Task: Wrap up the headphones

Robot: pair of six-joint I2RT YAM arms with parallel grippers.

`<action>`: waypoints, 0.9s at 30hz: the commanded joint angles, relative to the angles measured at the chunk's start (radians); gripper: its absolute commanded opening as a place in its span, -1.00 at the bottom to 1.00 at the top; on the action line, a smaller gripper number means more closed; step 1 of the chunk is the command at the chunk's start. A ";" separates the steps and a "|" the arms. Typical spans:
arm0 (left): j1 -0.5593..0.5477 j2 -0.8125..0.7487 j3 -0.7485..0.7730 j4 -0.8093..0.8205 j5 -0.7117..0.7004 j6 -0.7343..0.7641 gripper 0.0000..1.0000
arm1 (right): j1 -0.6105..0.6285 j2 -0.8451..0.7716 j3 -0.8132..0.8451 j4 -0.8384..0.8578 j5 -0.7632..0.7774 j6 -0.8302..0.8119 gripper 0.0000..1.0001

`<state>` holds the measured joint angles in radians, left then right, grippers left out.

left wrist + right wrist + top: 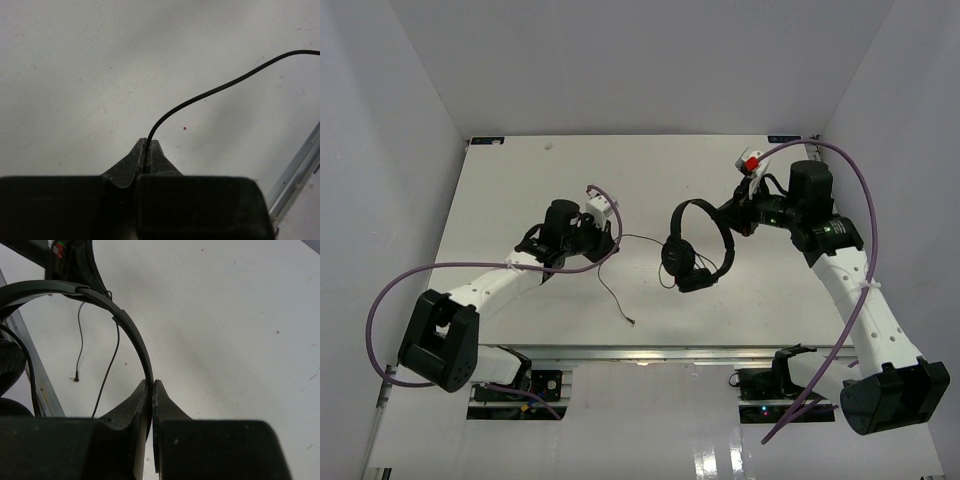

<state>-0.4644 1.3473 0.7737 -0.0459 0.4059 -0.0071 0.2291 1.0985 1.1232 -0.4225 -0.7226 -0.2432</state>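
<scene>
Your left gripper (149, 146) is pinching the thin cable (215, 90) and your right gripper (151, 385) is squeezing the band (135, 335) of the headphones (674, 255), right of the table's (520, 180) middle, so be winding slowly without tugging.

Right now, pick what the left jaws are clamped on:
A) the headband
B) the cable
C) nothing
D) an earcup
B: the left wrist view shows the left jaws shut on the thin black cable; it is the right jaws that pinch the headband.
</scene>
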 commanded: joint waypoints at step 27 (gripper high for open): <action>0.007 -0.212 0.234 -0.146 0.496 -0.563 -1.00 | 0.132 -0.026 -0.286 0.335 0.546 0.115 -0.85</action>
<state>-0.4553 1.1465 0.9764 -0.2318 0.8329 -0.4817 0.3278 1.0616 0.8472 -0.2077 -0.2742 -0.2133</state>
